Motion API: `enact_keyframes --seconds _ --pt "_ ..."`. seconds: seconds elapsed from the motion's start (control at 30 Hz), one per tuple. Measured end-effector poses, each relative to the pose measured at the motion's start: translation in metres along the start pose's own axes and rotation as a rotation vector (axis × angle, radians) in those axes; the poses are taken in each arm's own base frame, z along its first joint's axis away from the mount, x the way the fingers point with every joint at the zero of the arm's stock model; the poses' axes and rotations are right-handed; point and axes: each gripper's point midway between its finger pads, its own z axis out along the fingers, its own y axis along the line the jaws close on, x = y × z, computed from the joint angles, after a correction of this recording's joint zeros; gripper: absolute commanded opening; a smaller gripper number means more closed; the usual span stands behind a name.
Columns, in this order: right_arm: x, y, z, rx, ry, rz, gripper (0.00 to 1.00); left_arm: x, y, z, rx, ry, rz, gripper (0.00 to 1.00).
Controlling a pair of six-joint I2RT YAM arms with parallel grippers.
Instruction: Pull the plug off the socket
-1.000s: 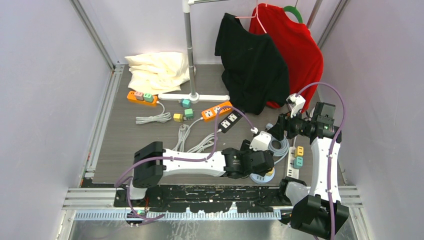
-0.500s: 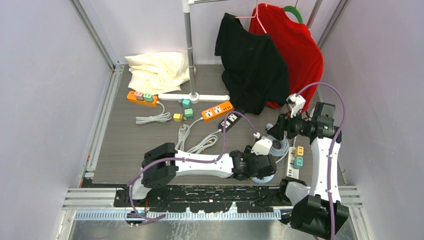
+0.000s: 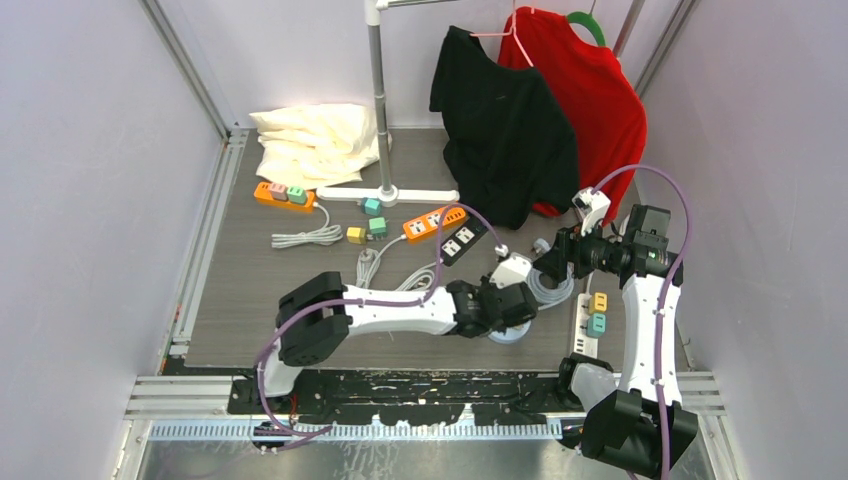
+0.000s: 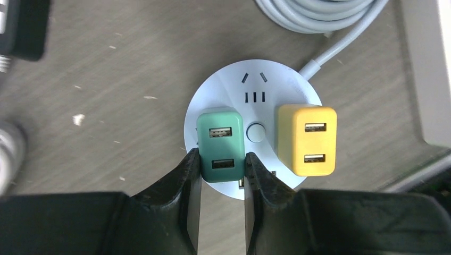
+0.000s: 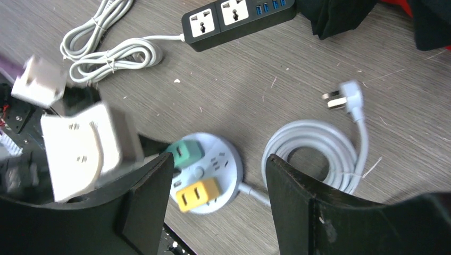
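1. Down on the grey wood-grain table (image 4: 106,79), the left gripper (image 4: 222,158) has its two black fingers (image 4: 186,180) pinching the green square plastic plug (image 4: 220,139), one finger pressed against each side of its lower half
2. That plug sits on the round white plastic socket hub (image 4: 255,85), at about 9 o'clock from the hub's centre button; the yellow square plastic plug (image 4: 307,139) stands at 3 o'clock, apart from the green one
3. The hub's 6 o'clock rim is hidden behind the fingers, and from straight above it cannot be told whether the green plug is fully seated or partly lifted
4. A coiled grey-white cable (image 4: 314,10) is cut off by the frame at 1 o'clock, with its lead running into the hub's rim; a black object (image 4: 21,26) at 10 o'clock is cropped too far to identify
5. From the top camera the left arm's wrist covers most of the hub, leaving only a pale sliver
6. The right gripper (image 5: 218,159) hovers high over the coiled cable, its fingers spread wide with nothing between them; in its view the left arm's white wrist box (image 5: 80,149) at 9 o'clock is blurred
7. A black rectangular power strip (image 5: 239,18) lies at 12 o'clock there, its right end running under dark cloth
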Motion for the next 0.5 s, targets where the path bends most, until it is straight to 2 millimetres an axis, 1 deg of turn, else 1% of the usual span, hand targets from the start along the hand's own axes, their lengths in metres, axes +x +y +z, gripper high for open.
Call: enact_keyframes --seconds 0.03,0.07,0.1,0.2,0.27,0.37,0.43,0.5 --pt "0.000 0.001 0.000 -0.007 0.000 -0.001 0.69 -0.003 0.008 0.002 -0.009 -0.002 0.004 0.03" --pt "0.000 0.003 0.000 -0.015 -0.002 -0.003 0.69 -0.001 0.013 0.005 -0.013 0.001 0.015 0.03" --pt "0.000 0.005 0.000 -0.027 -0.003 -0.009 0.69 -0.010 0.026 0.008 -0.028 -0.008 0.004 0.02" --pt "0.001 0.012 0.000 -0.066 -0.011 -0.029 0.69 -0.021 0.056 0.015 -0.068 -0.019 0.002 0.01" --pt "0.001 0.018 0.000 -0.100 -0.019 -0.057 0.71 -0.027 0.071 0.019 -0.091 -0.026 -0.005 0.00" --pt "0.002 0.028 0.002 -0.152 -0.026 -0.115 0.77 -0.030 0.085 0.021 -0.113 -0.034 -0.010 0.00" --pt "0.007 0.036 0.006 -0.195 -0.021 -0.172 0.81 -0.030 0.093 0.019 -0.128 -0.036 -0.016 0.00" --pt "0.015 0.043 0.012 -0.234 -0.006 -0.216 0.86 -0.028 0.096 0.017 -0.133 -0.036 -0.020 0.00"
